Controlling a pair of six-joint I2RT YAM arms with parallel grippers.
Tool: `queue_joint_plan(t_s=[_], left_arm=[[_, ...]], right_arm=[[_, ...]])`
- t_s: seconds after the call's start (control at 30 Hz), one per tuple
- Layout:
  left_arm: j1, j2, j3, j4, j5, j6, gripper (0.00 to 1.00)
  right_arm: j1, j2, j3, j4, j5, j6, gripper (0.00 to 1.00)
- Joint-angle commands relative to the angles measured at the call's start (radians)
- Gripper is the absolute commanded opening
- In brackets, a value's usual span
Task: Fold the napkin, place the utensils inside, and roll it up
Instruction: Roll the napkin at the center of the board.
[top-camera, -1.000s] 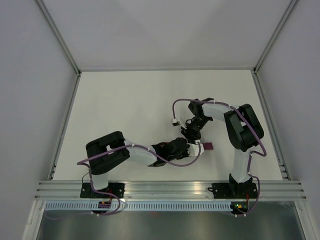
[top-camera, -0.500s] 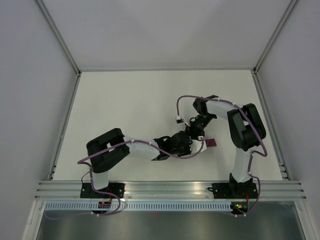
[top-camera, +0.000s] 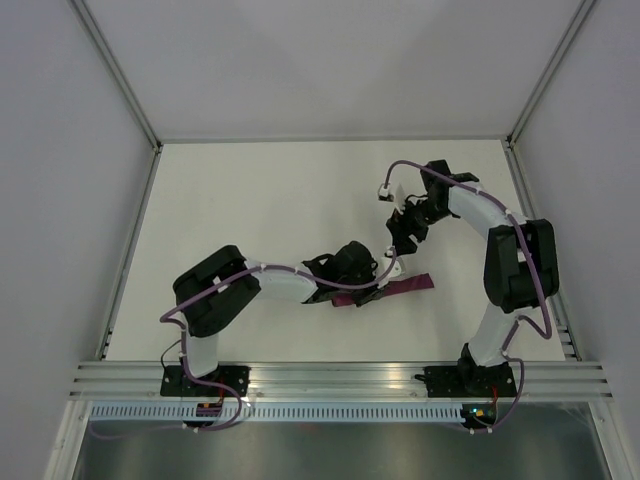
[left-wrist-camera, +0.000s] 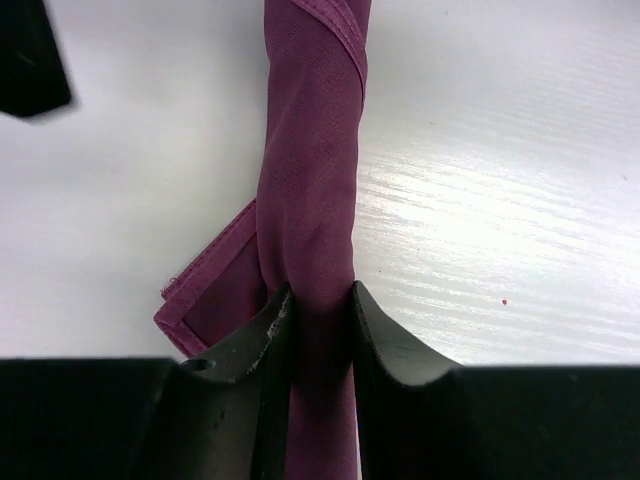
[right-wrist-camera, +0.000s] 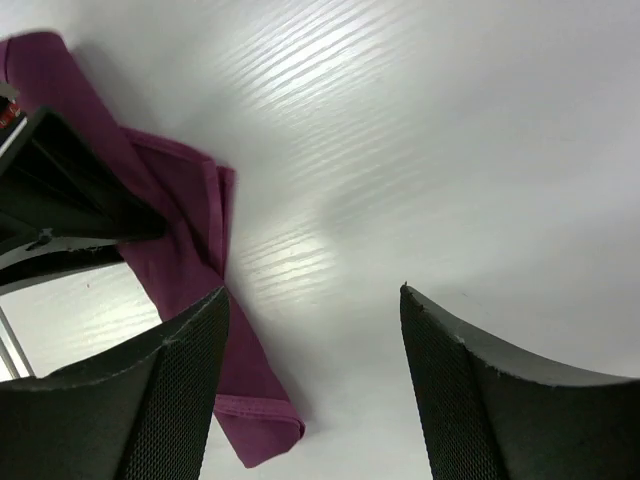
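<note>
Left end effector (left-wrist-camera: 320, 293) pinches napkin (left-wrist-camera: 310, 170), hidden overhead.

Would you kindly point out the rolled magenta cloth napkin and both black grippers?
rolled magenta cloth napkin (left-wrist-camera: 310, 180): left wrist view, middle of roll.
left gripper (left-wrist-camera: 320, 290): left wrist view, between its fingertips.
right gripper (right-wrist-camera: 312, 293): right wrist view, between its fingertips.

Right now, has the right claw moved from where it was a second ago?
Yes. The right claw has pulled off the napkin, toward the back edge of the table, with its jaws open.
</note>
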Motion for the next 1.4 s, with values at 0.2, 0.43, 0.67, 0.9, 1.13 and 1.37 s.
queue_joint_plan(t_s=[0.2,0.43,0.67,0.9,1.13,1.37], left_arm=[[0.073,0.136,0.046,-0.204,0.180,-0.256,0.02],[0.141,0.200,0.096,-0.253,0.297,-0.331,0.02],[0.179,0.266,0.179,-0.325,0.384,-0.359,0.02],[0.240,0.360,0.279,-0.435,0.519,-0.325,0.04],[0.270,0.441,0.398,-0.586,0.593,-0.262,0.07],[0.279,0.484,0.449,-0.655,0.601,-0.236,0.08]], right_arm=[[-0.108,-0.229,-0.080,0.117,-0.072,0.114,0.73],[-0.126,-0.461,-0.329,0.163,-0.035,-0.003,0.73],[-0.122,-0.639,-0.503,0.184,-0.058,-0.155,0.74],[-0.031,-0.751,-0.658,0.378,0.028,-0.140,0.76],[0.154,-0.771,-0.790,0.594,0.189,-0.115,0.76],[0.227,-0.691,-0.816,0.688,0.239,-0.123,0.75]])
